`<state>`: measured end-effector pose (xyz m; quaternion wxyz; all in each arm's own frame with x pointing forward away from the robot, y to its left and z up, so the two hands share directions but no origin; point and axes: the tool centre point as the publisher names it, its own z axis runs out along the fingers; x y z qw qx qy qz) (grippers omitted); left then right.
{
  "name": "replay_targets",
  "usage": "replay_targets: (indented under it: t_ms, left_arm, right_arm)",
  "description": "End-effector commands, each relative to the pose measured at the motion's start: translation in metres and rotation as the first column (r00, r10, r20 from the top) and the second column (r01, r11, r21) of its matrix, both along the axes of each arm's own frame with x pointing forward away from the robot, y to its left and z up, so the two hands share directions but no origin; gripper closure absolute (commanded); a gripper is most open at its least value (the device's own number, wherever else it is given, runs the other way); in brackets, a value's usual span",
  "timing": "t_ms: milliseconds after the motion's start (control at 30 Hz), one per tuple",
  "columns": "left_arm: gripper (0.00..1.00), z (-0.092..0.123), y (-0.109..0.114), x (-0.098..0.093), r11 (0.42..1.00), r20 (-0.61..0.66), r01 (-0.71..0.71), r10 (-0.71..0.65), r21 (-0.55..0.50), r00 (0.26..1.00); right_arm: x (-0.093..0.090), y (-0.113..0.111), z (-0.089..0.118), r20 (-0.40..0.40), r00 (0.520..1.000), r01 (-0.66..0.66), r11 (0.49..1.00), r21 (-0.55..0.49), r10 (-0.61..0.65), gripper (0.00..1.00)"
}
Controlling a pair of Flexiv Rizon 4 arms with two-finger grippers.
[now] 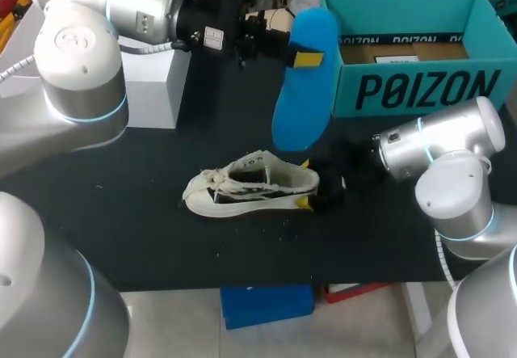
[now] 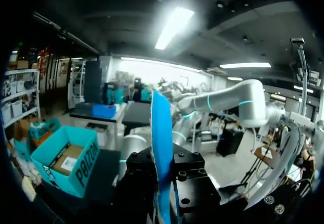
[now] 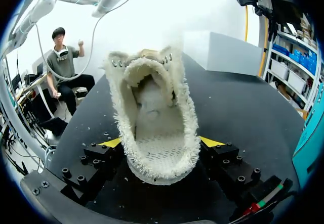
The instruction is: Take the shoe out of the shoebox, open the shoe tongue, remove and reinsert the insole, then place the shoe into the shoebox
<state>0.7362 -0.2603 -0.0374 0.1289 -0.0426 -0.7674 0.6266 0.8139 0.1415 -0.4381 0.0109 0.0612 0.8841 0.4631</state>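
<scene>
The white fuzzy cloth shoe (image 1: 254,184) lies on its sole on the black table (image 1: 145,245), out of the teal cardboard shoebox (image 1: 420,91). The right gripper (image 1: 309,184) squeezes its heel from both sides so it will not slide. The left gripper (image 1: 307,57) pinches the blue foam insole (image 1: 300,107) and holds it up high, clear of the shoe, so I think putting it back in comes next

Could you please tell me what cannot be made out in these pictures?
- Head view, teal cardboard shoebox: inside partly hidden by its front wall.
- Right wrist view, fuzzy white shoe: toe end inside hidden behind its tongue.
- Left wrist view, blue foam insole: faces unseen, shown edge-on.
</scene>
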Motion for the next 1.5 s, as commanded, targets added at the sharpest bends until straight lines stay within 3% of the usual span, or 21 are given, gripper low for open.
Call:
replay_targets:
  t_ms: [33, 400, 567, 733, 1033, 1400, 1467, 1500]
  left_arm:
    - [1.00, 0.005, -0.002, 0.002, 1.000, 0.001, 0.002, -0.002, 0.020, 1.000]
    - [1.00, 0.005, -0.002, 0.002, 1.000, 0.001, 0.002, -0.002, 0.020, 1.000]
    - [1.00, 0.011, -0.001, 0.003, 1.000, -0.218, 0.015, -0.016, -0.008, 0.976]
    - [1.00, 0.032, -0.006, -0.005, 0.999, -0.290, 0.054, -0.053, -0.006, 0.956]
    - [1.00, 0.069, -0.008, -0.017, 0.999, -0.245, 0.048, -0.050, -0.014, 0.968]
    - [1.00, 0.077, -0.005, -0.017, 0.999, -0.251, -0.028, 0.020, -0.029, 0.968]
    - [1.00, 0.077, -0.005, -0.017, 0.999, -0.251, -0.028, 0.020, -0.029, 0.968]
    - [1.00, 0.077, -0.005, -0.017, 0.999, -0.251, -0.028, 0.020, -0.029, 0.968]
  right_arm:
    - [0.002, 0.000, -0.004, -0.001, 1.000, 0.002, 1.000, -0.002, -0.002, 1.00]
    - [0.002, 0.000, -0.004, -0.001, 1.000, 0.002, 1.000, -0.002, -0.002, 1.00]
    - [0.002, 0.000, -0.004, -0.001, 1.000, 0.002, 1.000, -0.002, -0.002, 1.00]
    - [0.002, 0.000, -0.004, -0.001, 1.000, 0.002, 1.000, -0.002, -0.002, 1.00]
    - [0.002, 0.000, -0.004, -0.001, 1.000, 0.002, 1.000, -0.002, -0.002, 1.00]
    - [0.002, 0.000, -0.004, -0.001, 1.000, 0.002, 1.000, -0.002, -0.002, 1.00]
    - [0.002, 0.000, -0.004, -0.001, 1.000, 0.002, 1.000, -0.002, -0.002, 0.87]
    - [0.002, 0.000, -0.004, -0.001, 1.000, 0.002, 1.000, -0.002, -0.002, 0.60]
